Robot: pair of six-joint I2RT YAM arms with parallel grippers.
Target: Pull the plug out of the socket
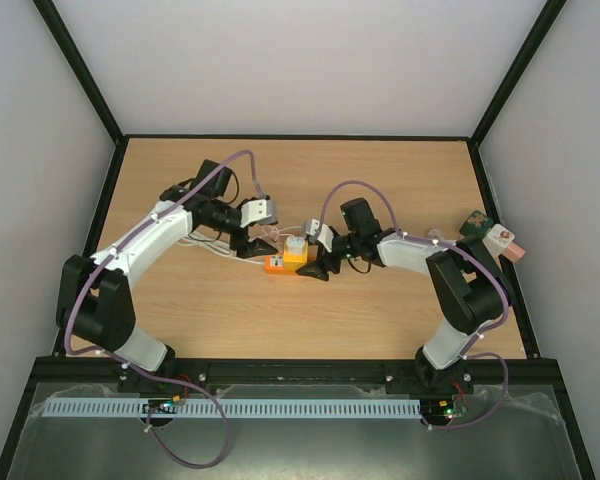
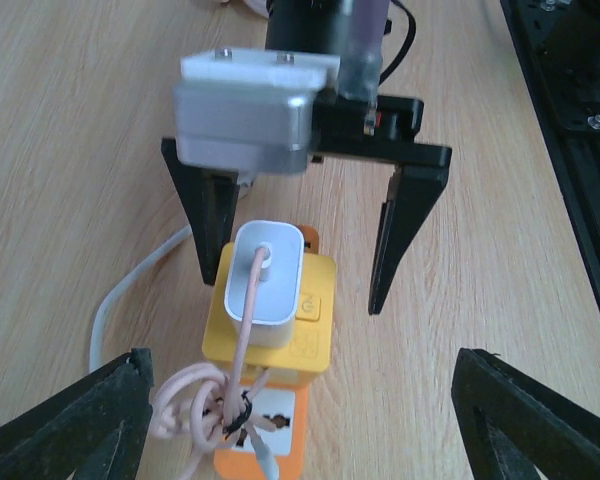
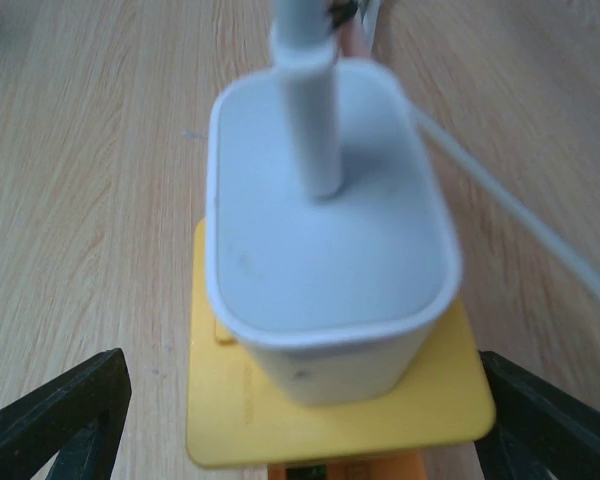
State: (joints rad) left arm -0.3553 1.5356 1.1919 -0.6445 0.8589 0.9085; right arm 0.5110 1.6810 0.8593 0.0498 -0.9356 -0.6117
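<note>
An orange socket strip (image 1: 276, 265) lies mid-table with a yellow adapter block (image 1: 300, 259) on it. A white plug (image 1: 295, 245) sits in the block, upright. In the left wrist view the plug (image 2: 268, 285) carries a pink cord, tied in a bundle (image 2: 195, 400) over the orange strip (image 2: 270, 435). My right gripper (image 1: 308, 256) is open, and its black fingers (image 2: 212, 225) straddle the block without touching the plug (image 3: 325, 260). My left gripper (image 1: 253, 244) is open, just left of the strip, holding nothing.
A white cable (image 1: 212, 247) runs left from the strip under the left arm and shows in the left wrist view (image 2: 130, 290). A few small objects (image 1: 492, 236) lie by the table's right edge. Black frame posts border the table.
</note>
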